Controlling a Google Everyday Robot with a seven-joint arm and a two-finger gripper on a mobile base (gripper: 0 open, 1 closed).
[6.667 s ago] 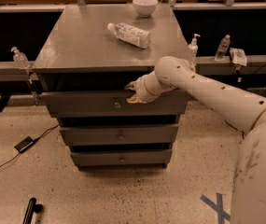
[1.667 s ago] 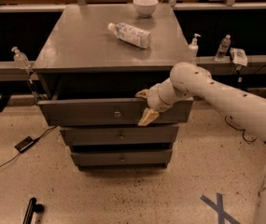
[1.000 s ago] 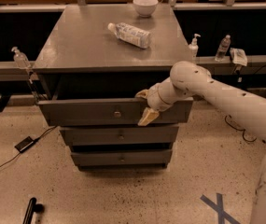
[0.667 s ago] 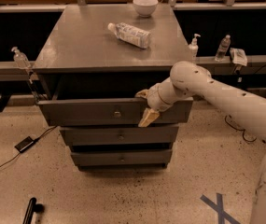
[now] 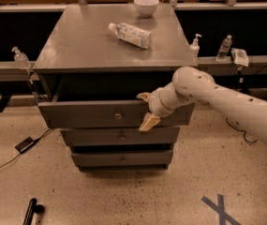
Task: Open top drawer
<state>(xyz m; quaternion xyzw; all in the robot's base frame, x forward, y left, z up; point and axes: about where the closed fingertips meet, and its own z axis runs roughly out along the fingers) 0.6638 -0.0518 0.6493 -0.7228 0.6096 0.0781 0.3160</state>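
The top drawer (image 5: 91,114) is the widest dark grey drawer of the cabinet, with a small round knob (image 5: 118,116) at its centre. It stands pulled out, with a dark gap between its front and the cabinet top. My gripper (image 5: 146,110) is at the drawer front, right of the knob. One finger (image 5: 144,96) sits over the drawer's upper edge and the other finger (image 5: 148,122) hangs in front of the drawer face. The white arm reaches in from the right.
The middle drawer (image 5: 120,136) and bottom drawer (image 5: 122,159) are closed below. A plastic bottle (image 5: 130,34) lies on the cabinet top and a white bowl (image 5: 146,5) stands behind it. A cable and black box (image 5: 25,144) lie on the floor at left. Blue tape (image 5: 220,210) marks the floor at right.
Since the earliest frame the top drawer has come out toward me with the gripper on its front. Over the last second the arm has visibly moved.
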